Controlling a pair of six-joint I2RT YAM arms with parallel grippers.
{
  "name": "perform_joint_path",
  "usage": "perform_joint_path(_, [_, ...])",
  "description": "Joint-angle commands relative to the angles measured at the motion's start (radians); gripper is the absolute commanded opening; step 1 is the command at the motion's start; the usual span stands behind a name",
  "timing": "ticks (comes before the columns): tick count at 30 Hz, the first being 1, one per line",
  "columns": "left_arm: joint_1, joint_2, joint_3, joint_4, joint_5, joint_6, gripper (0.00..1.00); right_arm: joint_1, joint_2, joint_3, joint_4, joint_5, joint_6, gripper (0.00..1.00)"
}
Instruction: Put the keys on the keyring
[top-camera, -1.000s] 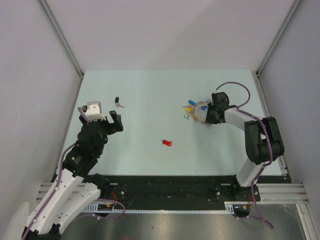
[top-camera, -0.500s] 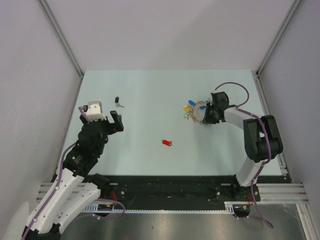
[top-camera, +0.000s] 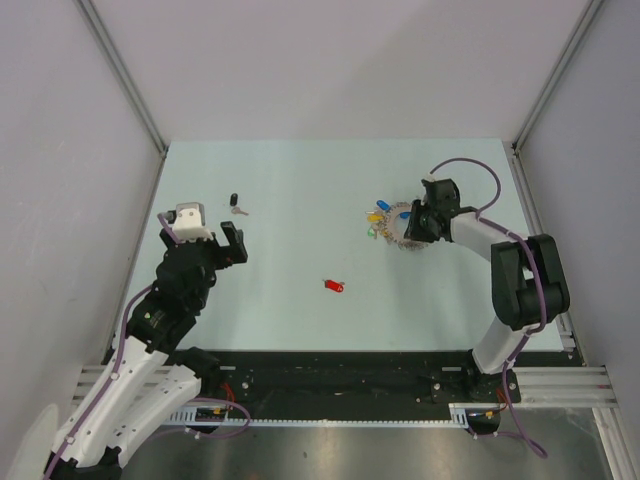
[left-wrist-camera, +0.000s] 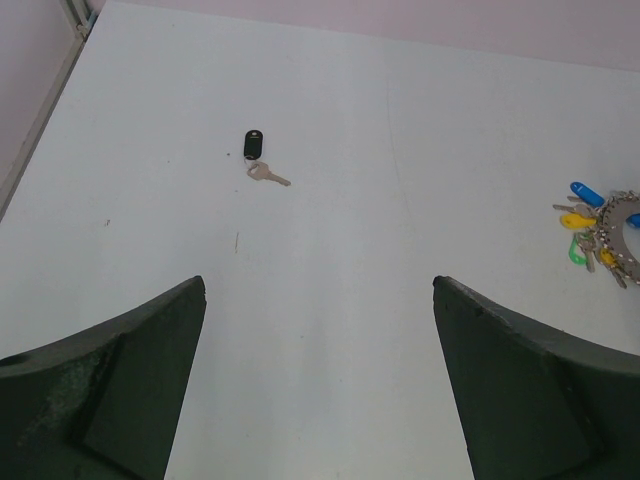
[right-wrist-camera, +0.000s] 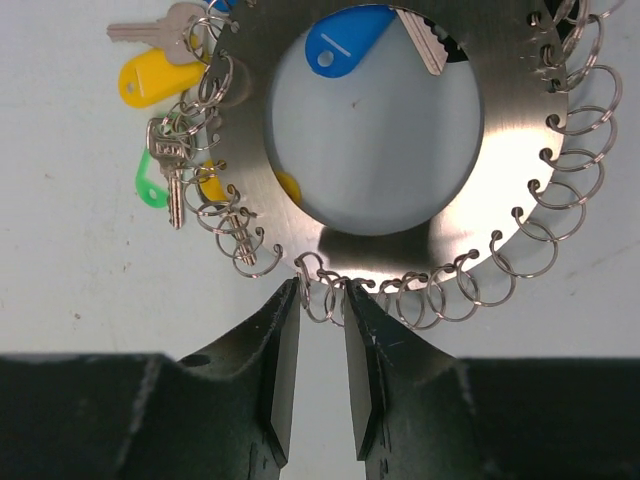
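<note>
Pale lavender walls (top-camera: 330, 70) close in three sides of a light blue-green table (top-camera: 300, 180), seen from above. Metal frame posts run along the wall corners.

At the right, the right arm (top-camera: 520, 280) reaches inward over the far half of the table. Compared with a second ago, its wrist sits slightly farther from the base rail, and the right gripper (top-camera: 410, 227) remains at the right rim of the keyring (top-camera: 396, 224). The left arm (top-camera: 170, 300) has not moved. The left gripper (top-camera: 235, 243) hangs over the left side of the table with its fingers (left-wrist-camera: 130, 380) spread wide and nothing between them.

The keyring lies flat in the right half of the table, well clear of every edge and in the same spot as before. Up close it is a flat silver band with a round hole, fringed with small wire loops. Its keys (right-wrist-camera: 160, 75), with yellow, green and blue heads, cluster on the side away from the right arm. The right gripper's fingers stand a narrow gap apart at the band's rim, with one wire loop (right-wrist-camera: 322, 300) between their tips. Whether they pinch it cannot be told.

A red key (top-camera: 333, 286) lies loose near the table's middle, unmoved, with bare surface all round. A black fob (top-camera: 234, 199) with one silver key lies toward the far left, apart from the left gripper. Broad open table separates the two grippers.
</note>
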Motion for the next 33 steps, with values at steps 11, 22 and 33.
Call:
perform_joint_path(11, [0.009, 0.001, -0.006, 0.035, 0.019, 0.055, 1.00, 0.001, 0.063, 0.054, 0.037, -0.077, -0.002, 0.28])
perform_joint_path(22, [0.009, 0.003, -0.008, 0.039, 0.023, 0.058, 1.00, 0.011, 0.089, 0.056, 0.014, -0.106, -0.015, 0.24])
perform_joint_path(33, [0.009, 0.003, -0.008, 0.037, 0.024, 0.056, 1.00, 0.032, 0.034, 0.056, 0.025, -0.058, 0.018, 0.25])
